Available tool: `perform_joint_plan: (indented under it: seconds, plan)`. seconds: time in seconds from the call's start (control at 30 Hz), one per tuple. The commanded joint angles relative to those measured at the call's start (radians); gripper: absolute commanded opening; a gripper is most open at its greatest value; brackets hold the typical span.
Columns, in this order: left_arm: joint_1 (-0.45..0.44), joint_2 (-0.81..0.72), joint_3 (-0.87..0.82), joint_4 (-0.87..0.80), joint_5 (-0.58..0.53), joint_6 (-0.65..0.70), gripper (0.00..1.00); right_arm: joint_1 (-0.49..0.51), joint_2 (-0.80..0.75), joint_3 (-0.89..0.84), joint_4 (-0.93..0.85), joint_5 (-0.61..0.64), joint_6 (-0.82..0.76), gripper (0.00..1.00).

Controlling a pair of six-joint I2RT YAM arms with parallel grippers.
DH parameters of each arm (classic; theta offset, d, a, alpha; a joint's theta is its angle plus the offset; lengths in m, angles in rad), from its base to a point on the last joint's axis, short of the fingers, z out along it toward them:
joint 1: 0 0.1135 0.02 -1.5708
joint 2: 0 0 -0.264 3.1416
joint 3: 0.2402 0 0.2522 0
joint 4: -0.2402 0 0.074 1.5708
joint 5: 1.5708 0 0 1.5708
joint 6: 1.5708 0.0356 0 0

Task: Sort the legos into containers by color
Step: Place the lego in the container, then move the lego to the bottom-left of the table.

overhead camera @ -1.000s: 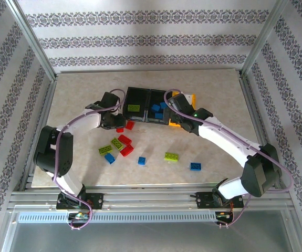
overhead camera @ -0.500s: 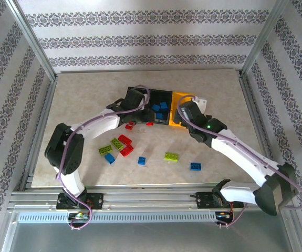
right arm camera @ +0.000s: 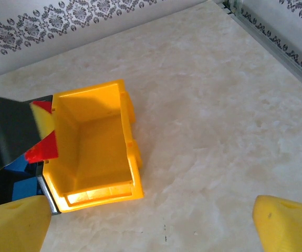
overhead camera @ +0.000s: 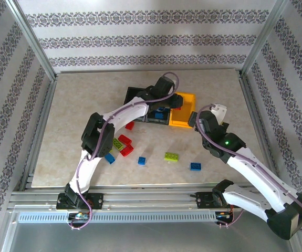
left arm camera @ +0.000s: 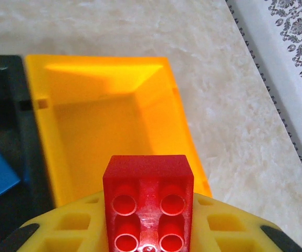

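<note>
Bins (overhead camera: 178, 124) sit joined in a row mid-worktop (overhead camera: 82, 100): left black bin (overhead camera: 134, 93), middle black bin (overhead camera: 157, 117), yellow bin (overhead camera: 186, 113) at the right end. Middle black bin holds blue bricks (overhead camera: 161, 111), count unclear; one blue corner shows at the left edge of the left wrist view. Left black bin's contents are hidden under the left arm (overhead camera: 124, 111). Yellow bin's floor and walls show plain orange in both wrist views.

Left gripper (overhead camera: 166, 98) is stretched across the bins, fingers (left arm camera: 72, 226) clenched on a red brick (left arm camera: 148, 184). That brick hangs at the yellow bin's rim on the side next to the middle bin; touching or not, cannot tell.

Right gripper (overhead camera: 215, 111) is just right of the yellow bin over worktop, fingers (right arm camera: 284, 226) spread wide, released.

Loose legos lie on the near side of the bins:
- red one (overhead camera: 129, 125) close to the bins
- two reds (overhead camera: 125, 145) with a green (overhead camera: 119, 143) touching them
- blue (overhead camera: 110, 158) beside the left arm
- blue (overhead camera: 142, 161), green (overhead camera: 171, 156) and blue (overhead camera: 195, 166) strung toward the right, apart from each other

The left arm crosses over the cluster's left part and blocks it.
</note>
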Motion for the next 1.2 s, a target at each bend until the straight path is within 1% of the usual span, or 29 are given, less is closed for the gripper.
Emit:
perform_joint_plan:
  seconds: [0.0, 0.07, 0.23, 0.53, 0.73, 0.8, 0.9, 1.0, 1.17]
  plan:
    - [-0.023, 0.062, 0.119, -0.099, -0.024, 0.041, 0.26, -0.010, -0.002, -0.013, -0.007, 0.029, 0.004, 0.98]
    - [-0.026, 0.093, 0.163, -0.122, -0.036, 0.046, 0.28, -0.012, 0.004, -0.012, -0.005, 0.024, 0.004, 0.98]
    - [-0.027, 0.138, 0.220, -0.146, -0.048, 0.053, 0.37, -0.013, 0.023, -0.010, 0.002, 0.014, 0.005, 0.98]
    - [-0.028, 0.151, 0.262, -0.162, -0.055, 0.063, 0.52, -0.016, 0.038, -0.003, 0.010, 0.001, 0.002, 0.98]
    - [-0.028, 0.119, 0.279, -0.194, -0.065, 0.066, 0.56, -0.016, 0.038, -0.004, 0.007, -0.006, 0.009, 0.98]
    - [-0.028, 0.084, 0.254, -0.190, -0.084, 0.067, 0.57, -0.016, 0.038, -0.006, 0.006, -0.010, 0.013, 0.98]
    - [-0.028, 0.003, 0.167, -0.153, -0.122, 0.064, 0.61, -0.016, 0.041, -0.008, 0.003, -0.018, 0.017, 0.98]
    - [-0.026, -0.111, 0.032, -0.087, -0.166, 0.056, 0.65, -0.016, 0.045, -0.009, 0.000, -0.023, 0.023, 0.98]
    - [-0.023, -0.319, -0.239, 0.019, -0.270, 0.052, 0.76, -0.017, 0.053, -0.015, -0.003, -0.043, 0.036, 0.98]
